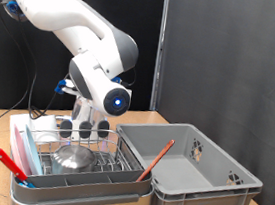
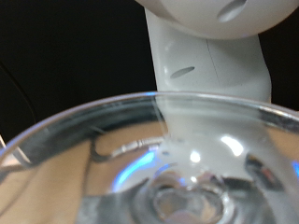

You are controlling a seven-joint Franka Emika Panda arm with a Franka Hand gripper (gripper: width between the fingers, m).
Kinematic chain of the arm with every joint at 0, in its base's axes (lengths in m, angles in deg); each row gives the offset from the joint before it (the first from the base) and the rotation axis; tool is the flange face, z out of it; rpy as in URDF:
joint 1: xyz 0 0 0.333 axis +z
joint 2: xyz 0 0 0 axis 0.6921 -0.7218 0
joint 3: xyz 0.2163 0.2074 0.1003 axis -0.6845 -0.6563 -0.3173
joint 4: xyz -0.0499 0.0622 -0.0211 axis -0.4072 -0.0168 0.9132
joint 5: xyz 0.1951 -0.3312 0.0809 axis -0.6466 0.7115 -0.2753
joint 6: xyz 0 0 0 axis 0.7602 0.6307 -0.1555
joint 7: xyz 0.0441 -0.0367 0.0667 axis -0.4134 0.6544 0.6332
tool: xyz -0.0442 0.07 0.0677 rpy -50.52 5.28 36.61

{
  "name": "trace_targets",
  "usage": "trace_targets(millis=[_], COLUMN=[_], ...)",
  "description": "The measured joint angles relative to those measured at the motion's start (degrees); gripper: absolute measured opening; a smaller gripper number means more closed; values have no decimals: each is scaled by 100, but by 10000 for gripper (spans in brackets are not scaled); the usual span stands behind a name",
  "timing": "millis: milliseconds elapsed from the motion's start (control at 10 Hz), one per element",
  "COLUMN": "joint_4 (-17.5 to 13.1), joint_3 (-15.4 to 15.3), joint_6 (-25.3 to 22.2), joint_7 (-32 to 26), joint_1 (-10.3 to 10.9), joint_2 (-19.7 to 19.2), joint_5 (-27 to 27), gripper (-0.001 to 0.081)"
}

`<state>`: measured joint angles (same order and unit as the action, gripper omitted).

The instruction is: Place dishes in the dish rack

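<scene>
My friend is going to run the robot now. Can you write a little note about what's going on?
Gripper: low over the dish rack; the wrist view shows a clear glass piece pressed close to the camera, grip not visible.
In the rack: steel bowl upside down in the middle, light-blue plate standing on edge at the exterior view's left, red utensil beside it.
Grey bin, exterior view's right, is empty; an orange-brown stick stands in the rack's cutlery holder.
Left: the glass piece isn't settled.

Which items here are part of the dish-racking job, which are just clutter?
Job:
- dish rack
- light-blue plate, standing in the rack
- steel bowl, in the rack
- clear glass piece, close at the wrist camera
- gripper, over the rack

Lying about:
- grey bin
- orange-brown stick, in the rack's cutlery holder
- red utensil
</scene>
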<state>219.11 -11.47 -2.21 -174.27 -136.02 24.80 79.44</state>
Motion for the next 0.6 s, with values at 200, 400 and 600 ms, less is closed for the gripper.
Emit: trace_targets(millis=[200, 400, 600], joint_4=[39, 50, 51], joint_3=[189, 389, 552], joint_6=[140, 269, 359], joint_7=[0, 0, -1], joint_1=[81, 197, 315], joint_2=[0, -1, -2], joint_5=[133, 236, 308], gripper=[107, 107, 107])
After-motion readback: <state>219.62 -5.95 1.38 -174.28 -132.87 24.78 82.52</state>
